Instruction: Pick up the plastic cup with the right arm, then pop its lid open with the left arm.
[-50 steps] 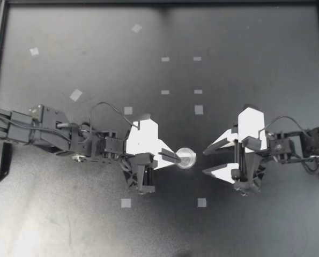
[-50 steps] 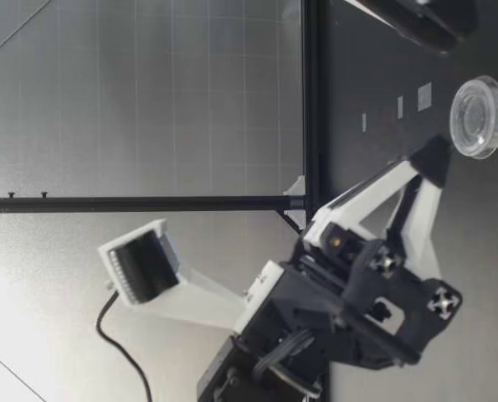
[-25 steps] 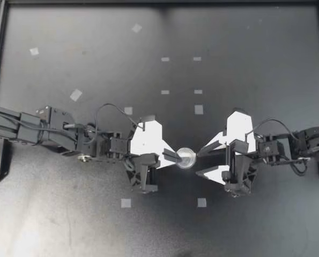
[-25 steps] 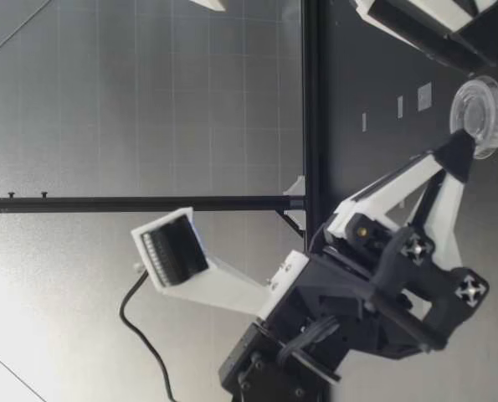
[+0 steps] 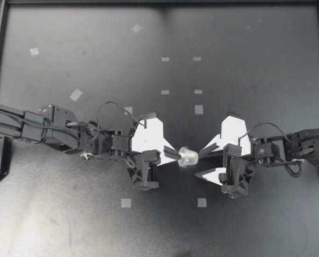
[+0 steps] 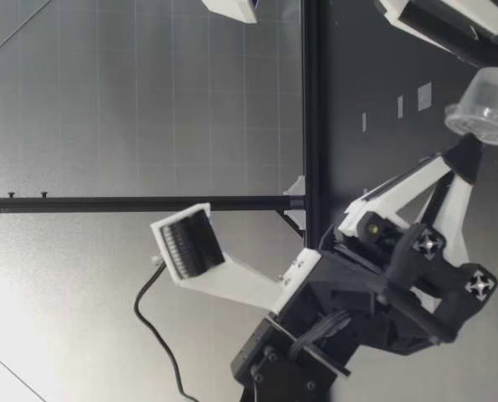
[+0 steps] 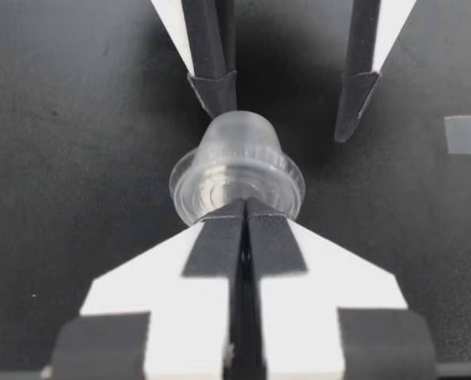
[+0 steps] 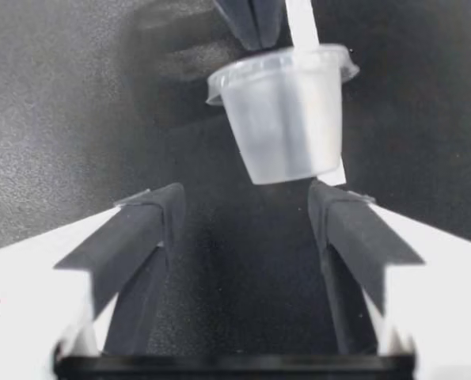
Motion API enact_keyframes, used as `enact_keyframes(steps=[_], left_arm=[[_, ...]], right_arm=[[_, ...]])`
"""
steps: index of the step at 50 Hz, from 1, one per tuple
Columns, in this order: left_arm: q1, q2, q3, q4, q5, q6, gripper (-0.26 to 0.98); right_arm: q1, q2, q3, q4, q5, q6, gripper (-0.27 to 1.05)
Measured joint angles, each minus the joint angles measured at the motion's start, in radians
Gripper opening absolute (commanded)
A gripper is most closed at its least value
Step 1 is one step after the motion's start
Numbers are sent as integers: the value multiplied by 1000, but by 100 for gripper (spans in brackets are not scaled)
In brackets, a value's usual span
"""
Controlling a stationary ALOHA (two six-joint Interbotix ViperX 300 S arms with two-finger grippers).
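While cup (image 5: 187, 157) hangs, taped table (image 5: 256, 80) (grey wall (image 6: 148, 100))

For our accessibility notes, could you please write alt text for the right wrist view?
A small clear plastic cup is held tilted just ahead of my right gripper's open fingers, its base toward them. My left gripper, shut on the cup's rim, holds it from the far side, with the dark table beneath.

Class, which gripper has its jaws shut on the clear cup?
The left gripper: jaws pinching the cup by its rim. The right gripper is open.
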Motion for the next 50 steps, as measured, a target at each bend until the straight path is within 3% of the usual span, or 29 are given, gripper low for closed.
enact_keyframes(steps=[50], left_arm=[[0, 0, 0, 0, -2, 0, -2]], right_arm=[[-29, 3, -103, -2, 209, -239, 63]])
